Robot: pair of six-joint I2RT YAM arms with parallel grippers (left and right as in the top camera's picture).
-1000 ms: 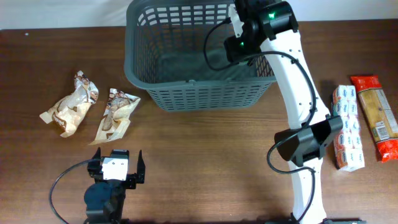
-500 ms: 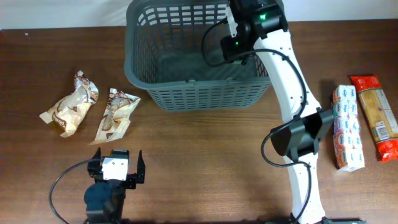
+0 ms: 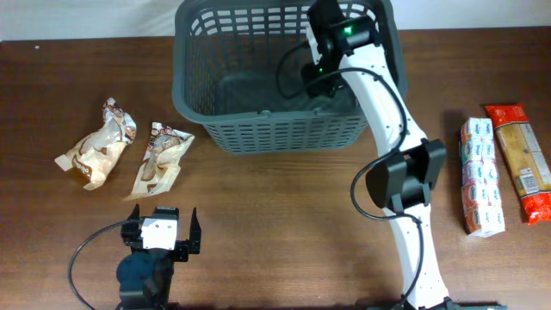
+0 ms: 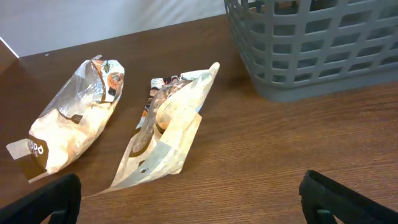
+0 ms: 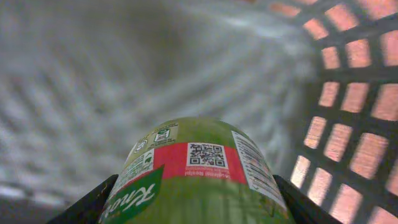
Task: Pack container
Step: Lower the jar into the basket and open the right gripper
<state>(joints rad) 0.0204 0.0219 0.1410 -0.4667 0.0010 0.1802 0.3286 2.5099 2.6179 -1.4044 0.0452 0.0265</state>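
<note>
Container (image 3: 258, 133) surrounds right jaws gripping green bottle (image 5: 193, 180).

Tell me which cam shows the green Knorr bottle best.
Right wrist. The green Knorr bottle fills the lower frame, label and QR code legible, held in the right hand inside the basket. Overhead: the right arm hides it. Left wrist: only the basket's outer wall shows, no bottle.

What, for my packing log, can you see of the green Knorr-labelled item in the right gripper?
The green Knorr-labelled item is rounded and glossy, plastic-looking, with a red band carrying a QR code and small print. The right gripper clamps its two sides. It hangs inside the container, lattice wall close beside it.
</note>
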